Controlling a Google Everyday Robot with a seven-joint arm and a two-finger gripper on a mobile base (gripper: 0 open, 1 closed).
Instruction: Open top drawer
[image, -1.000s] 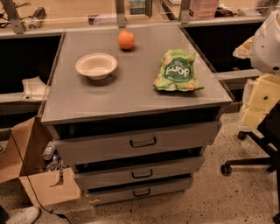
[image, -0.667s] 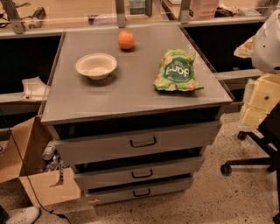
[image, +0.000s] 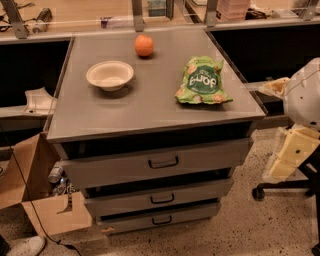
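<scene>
On the far left, a brown cardboard box (image: 35, 200) sits open on the floor. A white shoe (image: 22, 246) pokes in at the bottom corner.

Next comes the grey counter (image: 150, 105). On its left part sits a small white bowl (image: 110, 75). The bowl is right way up. Behind it, a bit to the right, is an orange (image: 144, 45), near the back edge. The two are apart.

Under the counter are three grey drawers. The top drawer (image: 200, 159) is the tallest and widest one, just below the counter top. A dark gap shows above its front. A small dark loop handle (image: 163, 162) sits in its middle. Nothing touches the handle. The two lower drawers are shorter and narrower.

On the right part of the counter lies a green snack bag (image: 202, 82), flat, near the front right corner.

Far right, past the counter, is the robot arm. Its pincer (image: 292, 152) is the pale yellow part under the round white shell. It hangs in the air, higher than the top drawer and well apart from it. The pincer is wide apart. Below it stands a black chair base (image: 280, 187) on wheels.
</scene>
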